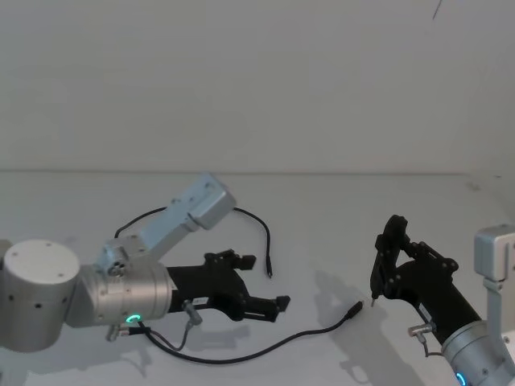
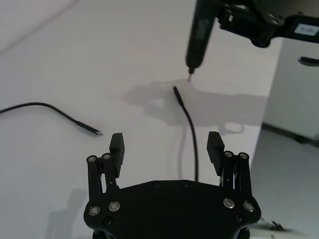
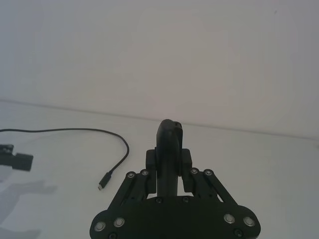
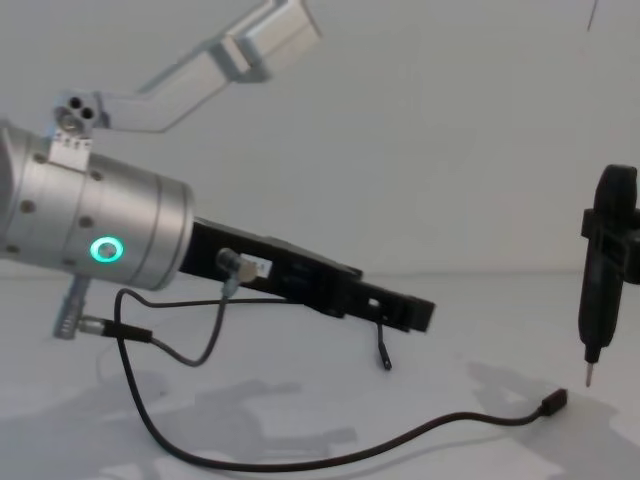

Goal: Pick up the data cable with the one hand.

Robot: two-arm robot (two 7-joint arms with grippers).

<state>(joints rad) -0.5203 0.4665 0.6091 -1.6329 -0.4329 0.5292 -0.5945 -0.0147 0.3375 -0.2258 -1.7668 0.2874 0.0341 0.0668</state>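
Nothing of the pickup is done yet. The long, thin black data cable [image 2: 195,149] lies flat on the plain white desk [image 1: 338,209], untouched. One stretch curves along the desk's near edge and ends in a small plug toward the right. The other end loops out toward the far edge and comes back to a second plug near the middle.

The left claw [image 2: 166,142], a blocky black two-finger part on a fat silver cylinder [image 1: 121,293] with a green ring light, hovers above the desk. Its fingers are wide apart with nothing between them. In the left wrist view the cord runs beneath the gap between the fingers, so the lining-up looks largely done. By my reading, what is left is the descent onto the cord, the closing and the lift.

The right claw [image 3: 168,164] is at the desk's right side, clamped on a slim black stick-like tool [image 4: 603,270] whose pale tip hangs near the cable's right-hand plug.
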